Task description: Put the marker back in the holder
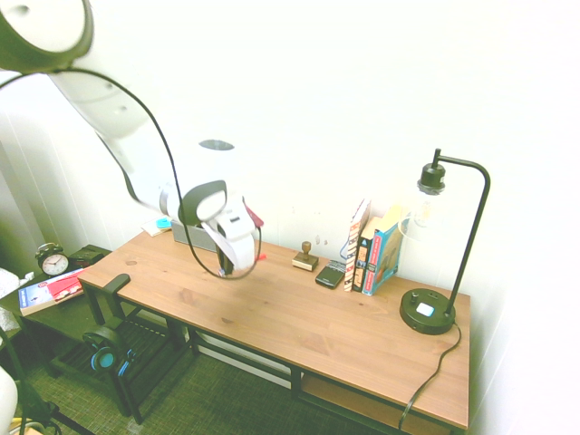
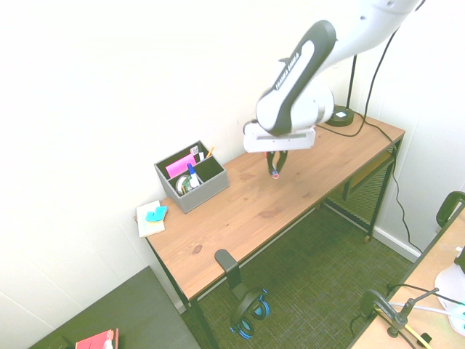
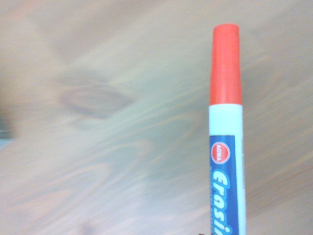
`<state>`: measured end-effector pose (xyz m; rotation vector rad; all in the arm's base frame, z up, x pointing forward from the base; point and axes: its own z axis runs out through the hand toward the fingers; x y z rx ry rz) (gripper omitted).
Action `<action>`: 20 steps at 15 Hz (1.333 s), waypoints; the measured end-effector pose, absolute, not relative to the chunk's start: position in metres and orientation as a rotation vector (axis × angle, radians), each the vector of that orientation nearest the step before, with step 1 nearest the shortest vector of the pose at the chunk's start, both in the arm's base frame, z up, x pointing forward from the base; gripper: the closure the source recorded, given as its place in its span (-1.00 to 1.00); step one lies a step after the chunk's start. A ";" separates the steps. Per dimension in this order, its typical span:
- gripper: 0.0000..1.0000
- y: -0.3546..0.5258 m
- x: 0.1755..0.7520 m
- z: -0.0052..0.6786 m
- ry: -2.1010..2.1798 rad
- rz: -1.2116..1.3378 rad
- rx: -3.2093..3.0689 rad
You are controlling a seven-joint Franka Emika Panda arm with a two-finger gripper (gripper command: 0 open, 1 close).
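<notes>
Step in hand, as I judge it: pick-up is done, transport to the holder [image 2: 190,182] not yet made.

Gripper [image 2: 275,169] hangs over the middle of the wooden desk [image 2: 290,189], pointing nearly straight down, fingers clamped together on the marker [image 3: 225,142]. In the second exterior view a small red tip shows just below the fingertips, clear of the desk surface. The wrist view confirms it: white barrel with a blue label, red cap at the far end, wood grain blurred behind.

Holder sits at the far-left part of the desk near the wall, well apart from the gripper. It is a grey open-top box with compartments, already holding a pink item and some pens.

Next move, judged: carry the marker across toward the holder, bring it above an open compartment, lower it cap-first or tilt it in, then release. The compartments look partly filled, so the choice of slot matters.

Hard to make out:
- First exterior view: the arm covers most of the holder, and only a trace of red shows near the gripper.
- How much barrel is inside the grip cannot be told.
- The label is cut off at the edge of the wrist view.
- The holder's contents are too small to identify fully.
</notes>
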<state>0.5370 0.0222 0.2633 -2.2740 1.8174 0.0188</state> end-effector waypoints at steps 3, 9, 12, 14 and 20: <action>1.00 0.049 0.562 0.335 1.774 0.263 -2.130; 1.00 0.068 0.600 0.284 1.753 0.705 -1.879; 1.00 0.074 0.614 0.279 1.730 0.720 -1.875; 1.00 0.078 0.619 0.268 1.728 0.734 -1.878; -1.00 0.081 0.642 0.239 1.705 0.731 -1.877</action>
